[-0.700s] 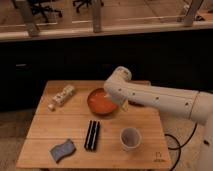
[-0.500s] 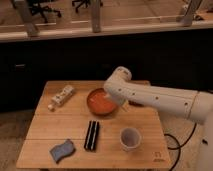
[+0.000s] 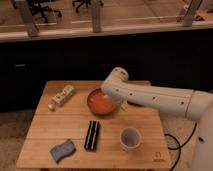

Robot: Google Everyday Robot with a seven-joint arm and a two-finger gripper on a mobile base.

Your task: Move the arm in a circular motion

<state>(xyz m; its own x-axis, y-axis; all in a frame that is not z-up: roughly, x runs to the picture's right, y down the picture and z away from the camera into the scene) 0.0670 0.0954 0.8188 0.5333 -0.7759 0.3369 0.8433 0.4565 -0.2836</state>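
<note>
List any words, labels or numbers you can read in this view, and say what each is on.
Nothing here can be read.
Dark mark at the near right corner of the wooden table: too small to read.
Pale bottle lying at the table's left: any label is blurred.
Arm, and its end effector at the orange bowl: no lettering visible.

The arm (image 3: 150, 95) barely shifted at the frame's centre, its rounded joint end edging slightly left. The gripper (image 3: 121, 104), tucked beneath it at the bowl's (image 3: 97, 106) right rim, moved along.
</note>
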